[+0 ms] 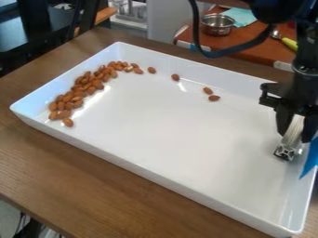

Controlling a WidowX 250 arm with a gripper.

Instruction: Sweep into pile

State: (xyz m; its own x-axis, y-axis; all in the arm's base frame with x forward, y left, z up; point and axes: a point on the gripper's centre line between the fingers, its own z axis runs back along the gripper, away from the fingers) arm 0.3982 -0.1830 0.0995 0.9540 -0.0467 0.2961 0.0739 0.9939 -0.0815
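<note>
The black gripper (295, 135) hangs over the right end of the white tray (162, 181), shut on a silvery metal bar (292, 139) whose square end points down toward the tray floor. Beside the bar, at the right edge of the view, is a blue flat piece (311, 158); whether the two are joined I cannot tell. Many brown almonds (79, 92) lie in a curved band along the tray's left side and far left corner. Apart from them, one almond (175, 77) lies near the back wall, and two others (214, 98) lie close together farther right.
The tray's raised walls stand around the work area on a brown wooden table (62, 162). Behind it, a metal bowl (217, 24), a light teal cloth (240, 16) and a yellow-green handle (289, 43) are on a reddish-brown surface. A black cable loops above the back wall.
</note>
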